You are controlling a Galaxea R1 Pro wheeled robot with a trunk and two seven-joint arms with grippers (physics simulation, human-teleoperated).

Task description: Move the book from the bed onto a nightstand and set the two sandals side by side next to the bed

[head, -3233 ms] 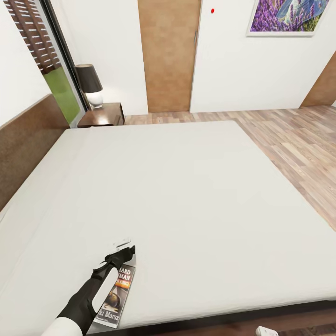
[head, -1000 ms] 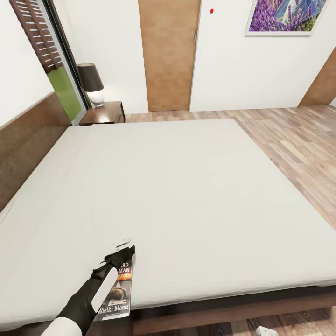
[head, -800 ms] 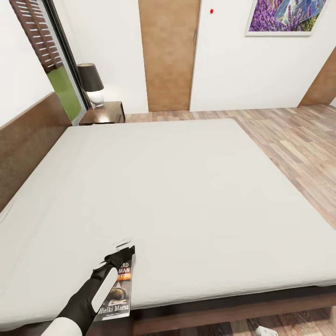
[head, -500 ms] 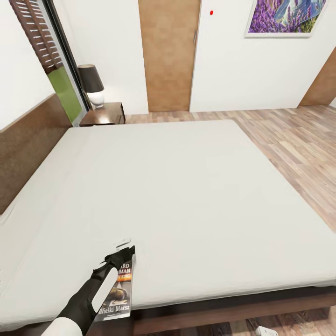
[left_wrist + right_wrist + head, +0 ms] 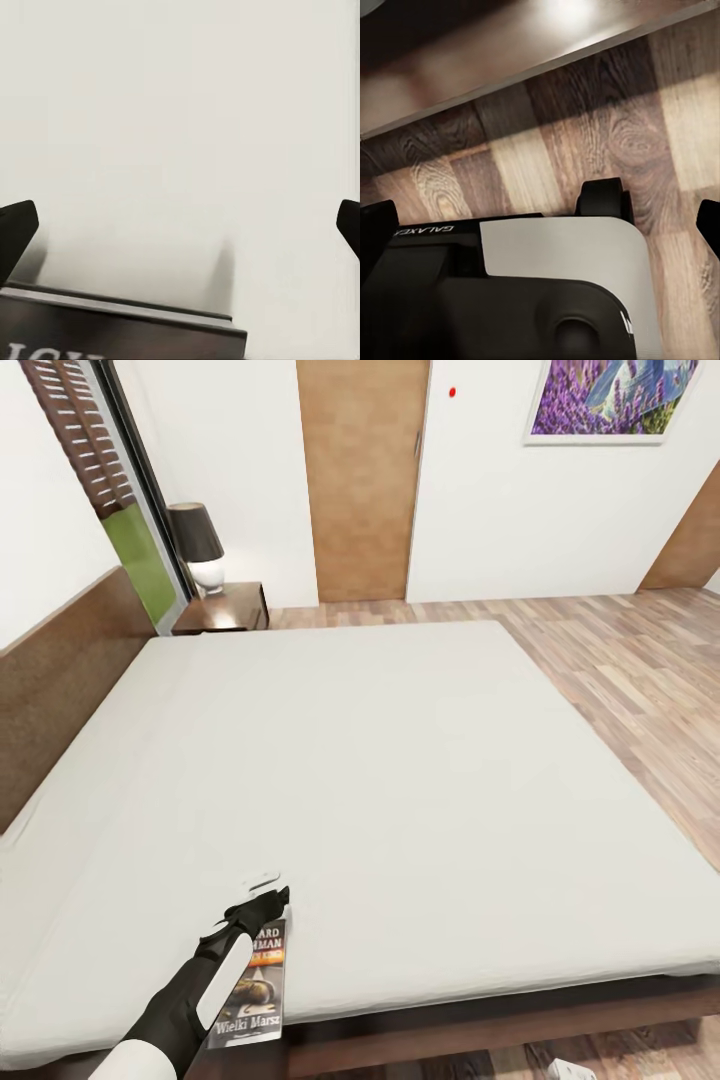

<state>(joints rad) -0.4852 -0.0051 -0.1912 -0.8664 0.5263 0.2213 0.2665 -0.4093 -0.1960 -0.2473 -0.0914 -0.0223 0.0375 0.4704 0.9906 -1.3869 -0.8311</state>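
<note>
One book [image 5: 250,985] lies on the bed [image 5: 400,760] beneath the left claw [image 5: 262,905].

Three views, bedside
Head camera looks down across the bed [image 5: 400,760]; left wrist hovers close over its mattress and the book [image 5: 120,330]; right wrist faces floor [image 5: 532,165].

The slim black left arm with a long white panel [image 5: 205,985] ended in a black two-fingered left gripper [image 5: 262,903] and a white cuff. Behind the dark, wide-set fingertips [image 5: 376,225] of the right gripper, a white plate topped a black housing [image 5: 510,300] lettered "GALAXEA".
</note>
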